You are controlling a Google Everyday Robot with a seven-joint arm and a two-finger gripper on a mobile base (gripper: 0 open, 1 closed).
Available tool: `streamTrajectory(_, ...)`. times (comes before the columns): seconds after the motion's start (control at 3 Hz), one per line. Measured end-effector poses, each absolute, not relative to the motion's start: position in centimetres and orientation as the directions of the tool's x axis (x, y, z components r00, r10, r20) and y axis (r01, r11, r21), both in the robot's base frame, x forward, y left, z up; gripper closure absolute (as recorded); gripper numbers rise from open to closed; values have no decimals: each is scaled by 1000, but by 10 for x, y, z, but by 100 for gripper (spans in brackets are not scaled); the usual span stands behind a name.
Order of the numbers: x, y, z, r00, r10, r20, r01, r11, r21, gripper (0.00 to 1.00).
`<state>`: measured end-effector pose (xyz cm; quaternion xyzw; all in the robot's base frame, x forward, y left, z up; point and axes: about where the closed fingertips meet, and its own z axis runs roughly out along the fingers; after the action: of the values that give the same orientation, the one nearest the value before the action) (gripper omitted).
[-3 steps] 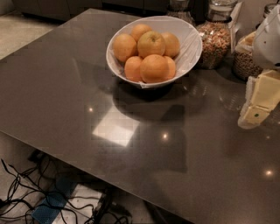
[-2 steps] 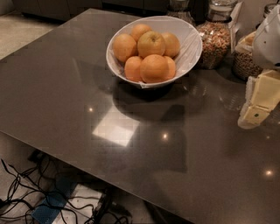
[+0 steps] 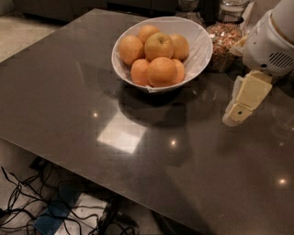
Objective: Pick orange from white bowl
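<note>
The white bowl [image 3: 200,45] stands on the dark table [image 3: 64,96] toward its far side. It holds several oranges. One orange [image 3: 161,71] lies at the front and others sit around it. A paler yellowish fruit with a stem dimple [image 3: 159,45] rests on top in the middle. My gripper [image 3: 236,114] hangs cream-coloured from the white arm at the right. It is well above the table, to the right of the bowl and a little nearer than it. It touches neither the bowl nor the fruit, and nothing shows in it.
A clear glass jar of grains [image 3: 224,40] stands right behind the bowl's right side, close to the arm. Another jar [image 3: 233,6] is at the back edge. Cables [image 3: 27,202] lie on the floor below the table's near edge.
My gripper and arm have shifted a little to the left, toward the bowl. The bowl and fruit have not moved.
</note>
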<state>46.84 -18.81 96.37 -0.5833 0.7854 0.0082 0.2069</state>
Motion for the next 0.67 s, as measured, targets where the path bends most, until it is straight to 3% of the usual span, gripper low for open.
streamTrajectory(0.67, 506, -140, 976, -318, -832, -455, -862, 453, -226, 0)
